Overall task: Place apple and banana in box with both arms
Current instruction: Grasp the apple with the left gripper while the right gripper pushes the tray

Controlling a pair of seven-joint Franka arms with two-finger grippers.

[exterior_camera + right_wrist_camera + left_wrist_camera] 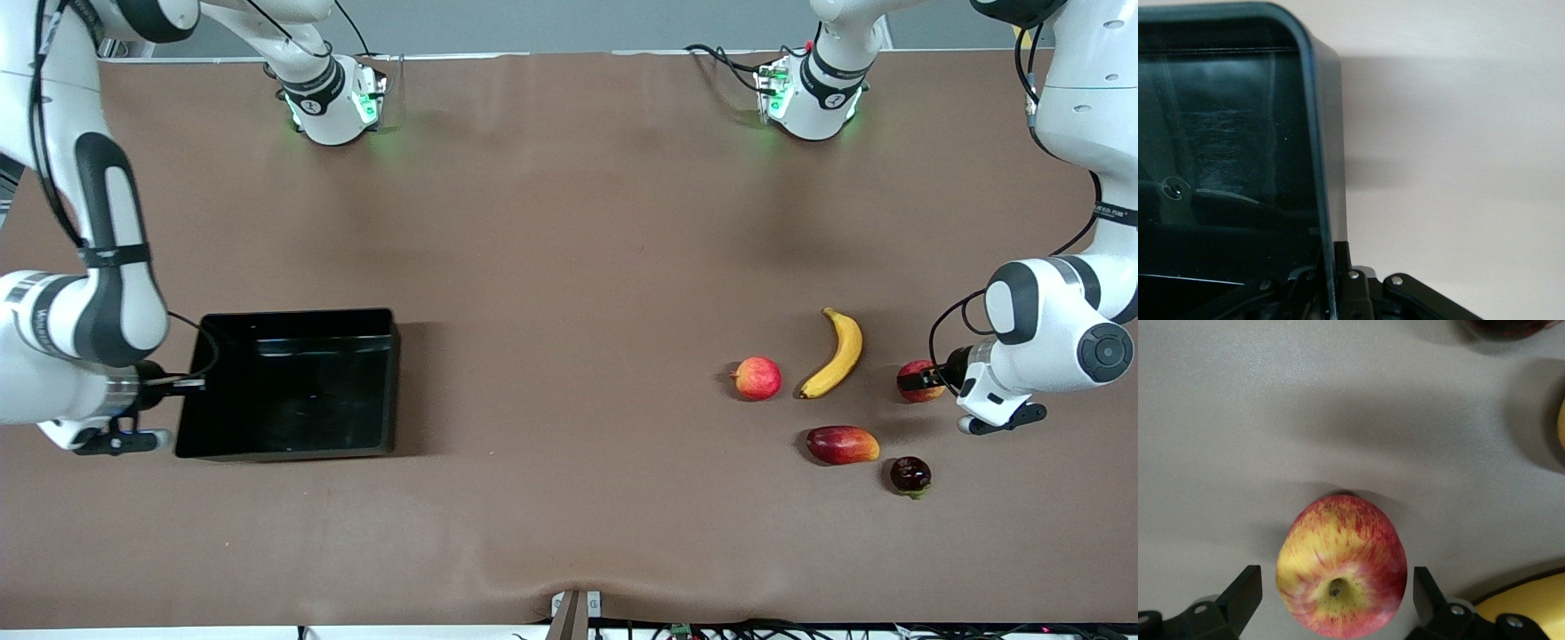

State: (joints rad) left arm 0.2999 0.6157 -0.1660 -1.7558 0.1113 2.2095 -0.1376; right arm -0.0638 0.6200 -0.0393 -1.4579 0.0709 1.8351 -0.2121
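The apple (923, 393) lies on the table toward the left arm's end, beside the banana (836, 354). My left gripper (918, 380) is down at the apple and open. In the left wrist view the apple (1338, 547) sits between the two fingers (1245, 595) of my left gripper (1336, 590), with a small gap on each side. The banana's edge (1528, 607) shows there too. The black box (293, 316) stands toward the right arm's end. My right gripper (188, 384) is shut on the box's end wall (1313, 133), which runs between the fingers of my right gripper (1333, 270).
A pinkish-red round fruit (757, 378) lies beside the banana. A red-and-orange mango-like fruit (842, 444) and a small dark fruit (910, 475) lie nearer the front camera than the apple. The dark fruit's edge shows in the left wrist view (1505, 327).
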